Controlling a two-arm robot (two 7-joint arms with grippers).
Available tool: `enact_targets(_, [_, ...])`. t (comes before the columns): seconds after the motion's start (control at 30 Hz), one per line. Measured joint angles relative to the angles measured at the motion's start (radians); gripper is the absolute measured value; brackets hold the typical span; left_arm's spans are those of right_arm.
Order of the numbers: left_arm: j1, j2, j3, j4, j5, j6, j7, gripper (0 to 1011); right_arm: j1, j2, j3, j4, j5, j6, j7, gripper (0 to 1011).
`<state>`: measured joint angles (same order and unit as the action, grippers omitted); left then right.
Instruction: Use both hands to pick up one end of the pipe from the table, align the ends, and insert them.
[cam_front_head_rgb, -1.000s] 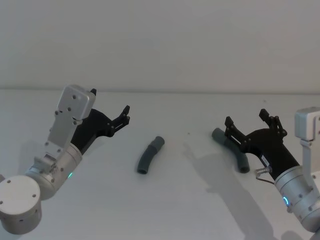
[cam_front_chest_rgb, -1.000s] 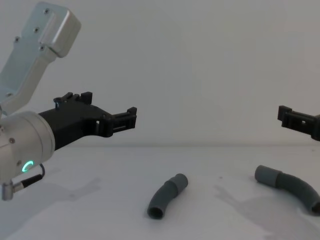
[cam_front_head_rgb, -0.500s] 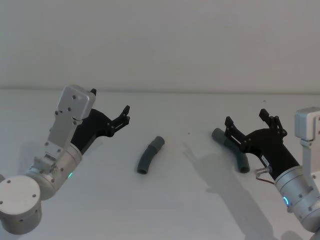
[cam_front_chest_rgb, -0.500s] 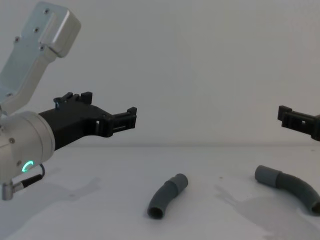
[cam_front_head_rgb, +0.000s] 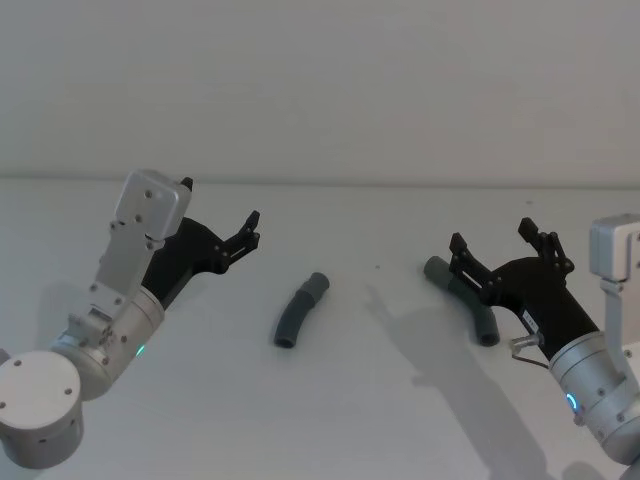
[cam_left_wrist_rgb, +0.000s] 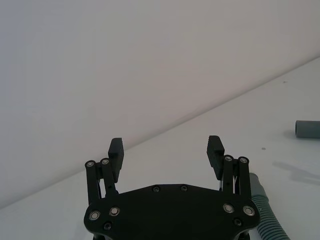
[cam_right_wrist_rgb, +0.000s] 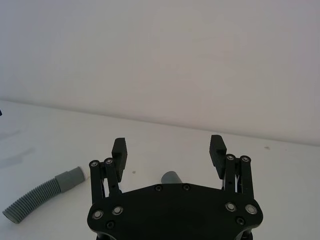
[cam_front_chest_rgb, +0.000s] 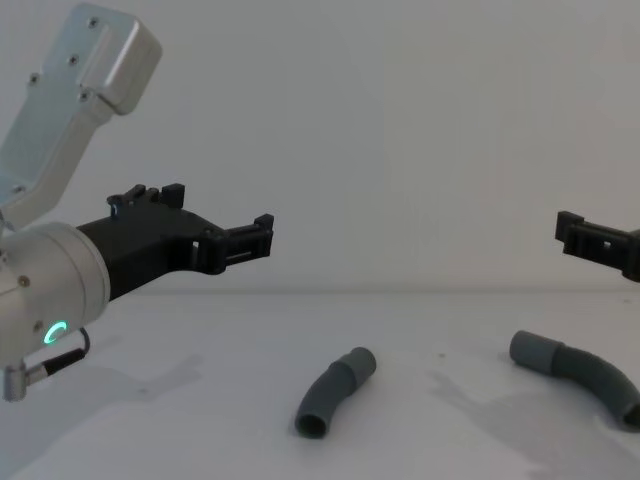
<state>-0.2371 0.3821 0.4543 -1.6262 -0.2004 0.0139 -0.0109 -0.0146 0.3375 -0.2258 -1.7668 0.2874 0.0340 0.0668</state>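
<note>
Currently left end effector (cam_front_head_rgb: 220, 202), right end effector (cam_front_head_rgb: 492, 235) gape over white table (cam_front_head_rgb: 330, 400), blank wall (cam_front_head_rgb: 320, 80).

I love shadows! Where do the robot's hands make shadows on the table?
Head view: a soft grey shadow spreads on the table beside the right gripper; chest view: a fainter patch lies under the left gripper; left wrist view: a pale streak lies near the far pipe piece.

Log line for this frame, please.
left gripper: open, raised left of middle pipe piece | right gripper: open, above right pipe piece | pieces apart on table | nothing grasped
</note>
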Motion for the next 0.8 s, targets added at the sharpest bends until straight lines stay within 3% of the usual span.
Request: enact_targets(0.8, [0.0, 0.0, 0.0, 0.0, 0.0, 0.001, -0.002, 1001, 0.0, 0.0, 0.0, 0.0, 0.0, 0.0, 0.0, 1000])
